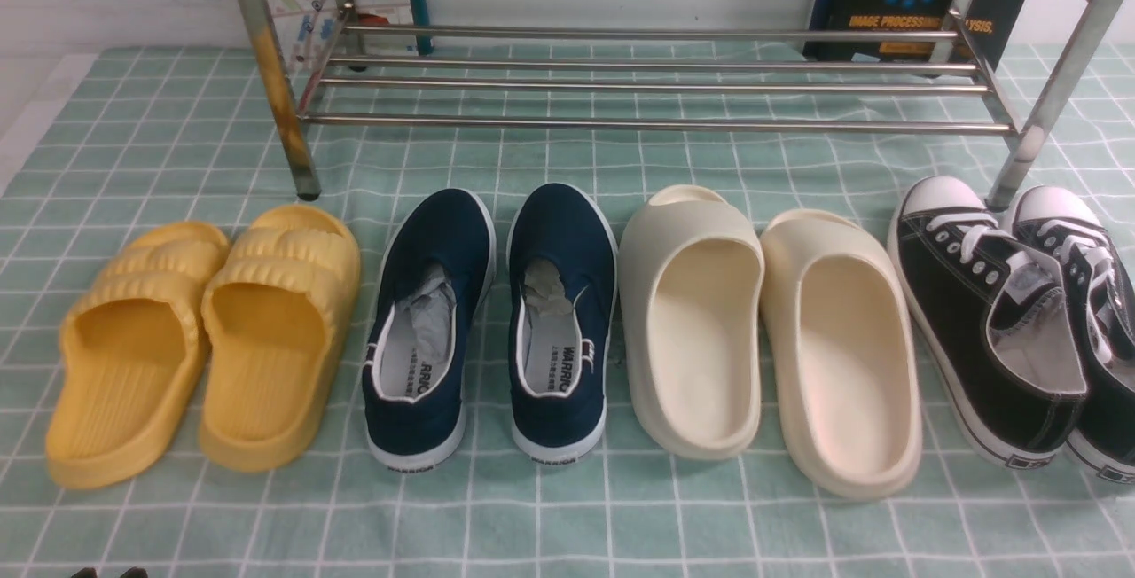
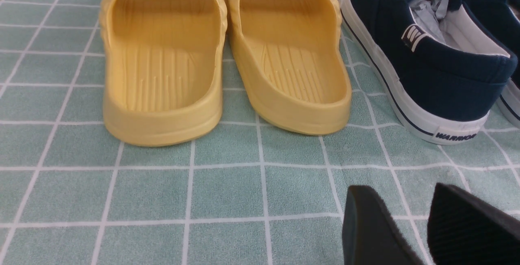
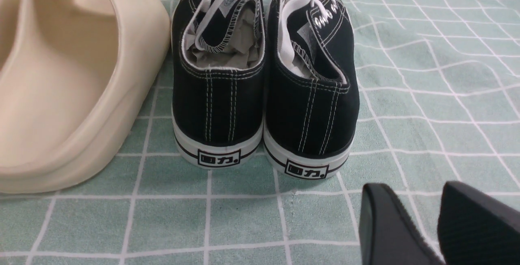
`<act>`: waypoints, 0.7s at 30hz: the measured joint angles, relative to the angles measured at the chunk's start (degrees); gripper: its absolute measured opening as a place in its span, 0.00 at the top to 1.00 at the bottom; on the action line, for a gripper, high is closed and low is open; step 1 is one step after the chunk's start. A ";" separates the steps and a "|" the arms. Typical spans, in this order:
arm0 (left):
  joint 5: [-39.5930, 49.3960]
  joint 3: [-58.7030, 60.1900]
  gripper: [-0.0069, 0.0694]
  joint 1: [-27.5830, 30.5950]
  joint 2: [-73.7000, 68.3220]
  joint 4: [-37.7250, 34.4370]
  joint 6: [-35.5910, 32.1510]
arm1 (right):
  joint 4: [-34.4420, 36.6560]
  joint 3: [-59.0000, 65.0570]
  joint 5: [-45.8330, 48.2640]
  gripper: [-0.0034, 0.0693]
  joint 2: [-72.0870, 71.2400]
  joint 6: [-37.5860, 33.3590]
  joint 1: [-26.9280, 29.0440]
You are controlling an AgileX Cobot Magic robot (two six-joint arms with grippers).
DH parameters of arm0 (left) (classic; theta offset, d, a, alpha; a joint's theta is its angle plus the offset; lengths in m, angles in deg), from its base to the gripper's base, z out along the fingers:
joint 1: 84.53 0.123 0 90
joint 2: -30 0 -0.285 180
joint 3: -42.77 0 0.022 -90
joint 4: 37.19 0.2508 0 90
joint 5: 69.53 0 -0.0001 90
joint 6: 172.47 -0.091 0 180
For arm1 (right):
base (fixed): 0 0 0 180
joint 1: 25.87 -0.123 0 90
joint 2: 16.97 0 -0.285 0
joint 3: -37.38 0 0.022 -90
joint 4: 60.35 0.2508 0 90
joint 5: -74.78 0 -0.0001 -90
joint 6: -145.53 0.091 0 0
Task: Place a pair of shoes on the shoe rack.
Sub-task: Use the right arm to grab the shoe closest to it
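Right jaws: my right gripper (image 3: pixel 422 232) stands with its fingers apart and nothing between them, low over the green checked cloth (image 1: pixel 567 525).
Left jaws: my left gripper (image 2: pixel 410 232) is likewise parted and empty, facing the yellow slippers (image 2: pixel 227 53) and one of the navy slip-ons (image 2: pixel 426 66).
Bearing: the black lace-up sneakers (image 3: pixel 219 102) sit ahead of the right jaws, heels turned toward them, with a strip of bare cloth between.
Long axis: I judge each shoe runs heel to toe away from the gripper, toward the shoe rack (image 1: pixel 656 124).
Nearer arm: the right, I judge; the pair lies at the row's far right end, well apart from the left arm.
Position: on the cloth, not on the rack, toe caps just beside the rack's right front post, next to the cream slides (image 1: pixel 692 321).
Stance: both upright, side by side, heels close together.
Look: black canvas with white stitching, white laces and toe caps, white soles with a black stripe and a heel label, crumpled paper stuffed inside.
Rack: its lower bars carry no shoes.
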 joint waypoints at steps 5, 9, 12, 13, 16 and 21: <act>0.00 0.00 0.60 0.00 0.00 0.00 0.00 | 0.00 0.51 -3.18 0.62 0.00 0.00 0.00; 0.00 0.00 0.60 0.00 0.00 0.00 0.00 | 0.00 0.63 -11.26 0.62 0.00 0.00 0.00; 0.00 0.00 0.60 0.00 0.00 0.00 0.00 | -0.01 0.63 -18.22 0.62 0.00 0.00 0.00; 0.00 0.00 0.60 0.00 0.00 0.00 0.00 | -0.01 0.63 -19.41 0.62 0.00 0.00 0.00; 0.00 0.00 0.60 0.00 0.00 0.00 0.00 | 0.11 0.63 -32.79 0.62 0.00 3.80 0.00; 0.00 0.00 0.60 0.00 0.00 0.00 0.00 | 0.11 0.63 -45.49 0.62 0.00 13.02 0.00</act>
